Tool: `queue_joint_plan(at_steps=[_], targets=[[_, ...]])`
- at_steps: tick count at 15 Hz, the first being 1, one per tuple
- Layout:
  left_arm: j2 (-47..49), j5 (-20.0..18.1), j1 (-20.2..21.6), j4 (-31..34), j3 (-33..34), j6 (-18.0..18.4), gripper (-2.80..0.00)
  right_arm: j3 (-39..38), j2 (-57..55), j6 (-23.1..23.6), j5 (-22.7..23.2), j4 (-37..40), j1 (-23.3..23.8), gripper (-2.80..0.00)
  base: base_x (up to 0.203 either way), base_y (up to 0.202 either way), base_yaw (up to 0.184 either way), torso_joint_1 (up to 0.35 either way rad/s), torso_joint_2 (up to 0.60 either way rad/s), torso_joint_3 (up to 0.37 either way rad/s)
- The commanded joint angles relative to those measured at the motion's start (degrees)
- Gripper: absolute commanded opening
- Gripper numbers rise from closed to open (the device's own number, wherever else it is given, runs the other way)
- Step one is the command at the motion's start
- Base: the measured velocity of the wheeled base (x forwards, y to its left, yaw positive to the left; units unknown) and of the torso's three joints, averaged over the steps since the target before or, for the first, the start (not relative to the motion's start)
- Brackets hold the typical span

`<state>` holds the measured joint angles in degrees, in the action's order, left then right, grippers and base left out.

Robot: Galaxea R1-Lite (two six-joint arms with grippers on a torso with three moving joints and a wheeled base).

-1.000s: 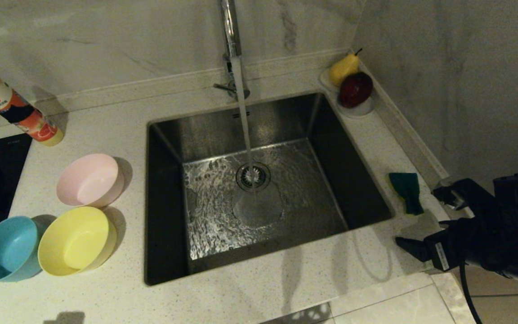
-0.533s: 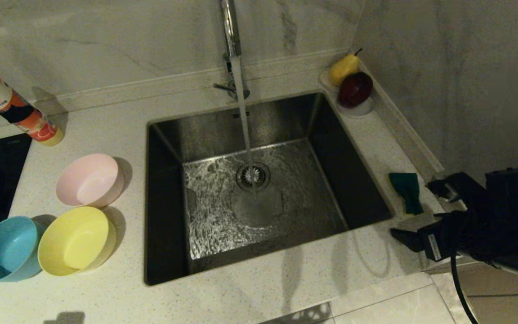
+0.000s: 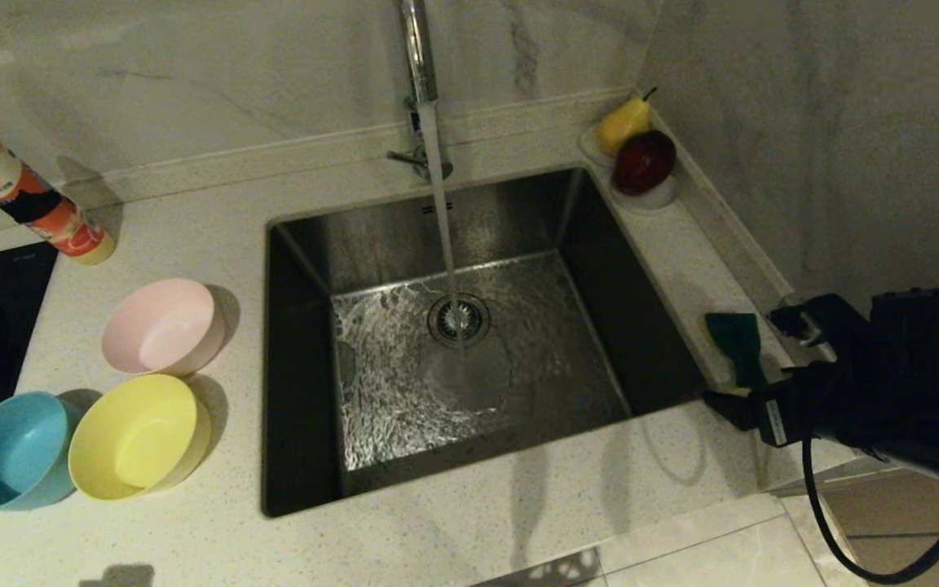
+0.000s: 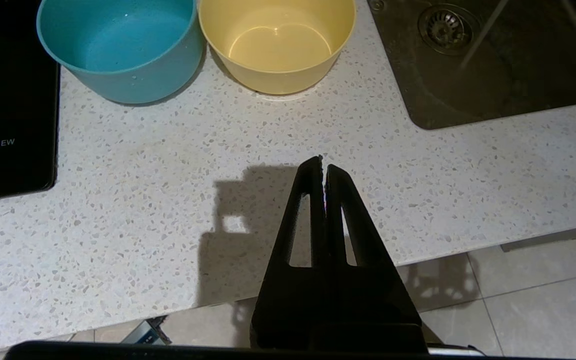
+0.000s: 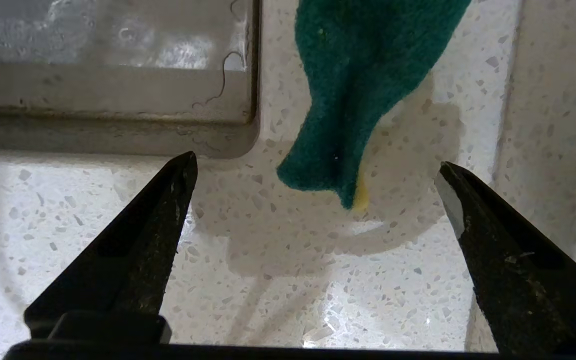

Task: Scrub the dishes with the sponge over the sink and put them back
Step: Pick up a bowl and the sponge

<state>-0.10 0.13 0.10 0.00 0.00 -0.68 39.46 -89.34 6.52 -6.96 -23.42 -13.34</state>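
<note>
Sponge (image 5: 363,85) just ahead of right pincer (image 5: 315,167)

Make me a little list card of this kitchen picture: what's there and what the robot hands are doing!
sink: water running from the faucet
sponge: on the counter right of the sink
right gripper: open, just short of the sponge
left gripper: shut, parked over the counter's front edge
bowls: pink bowl, yellow bowl, blue bowl, all left of the sink

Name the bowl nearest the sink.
The pink bowl: it sits closest to the sink, farther back than the yellow bowl and blue bowl.
</note>
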Motion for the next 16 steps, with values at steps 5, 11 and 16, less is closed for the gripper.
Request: queue_joint_plan(at_steps=[5, 11, 16], targets=[[0.1, 0.0, 0.0, 0.0, 0.0, 0.0, -2.8, 0.1, -0.1, -0.1, -0.1, -0.2, 0.0, -2.8, 0.0, 0.0, 0.0, 0.0, 0.0, 0.0], [0.0, 0.0, 0.0, 0.0, 0.0, 0.0, -2.8, 0.7, -1.0, -0.3, 0.0, 0.0, 0.0, -2.8, 0.0, 0.0, 0.0, 0.0, 0.0, 0.0], [0.0, 0.0, 0.0, 0.0, 0.0, 0.0, -2.8, 0.8, -0.8, -0.3, -0.1, -0.1, 0.0, -2.8, 0.0, 0.0, 0.0, 0.0, 0.0, 0.0]])
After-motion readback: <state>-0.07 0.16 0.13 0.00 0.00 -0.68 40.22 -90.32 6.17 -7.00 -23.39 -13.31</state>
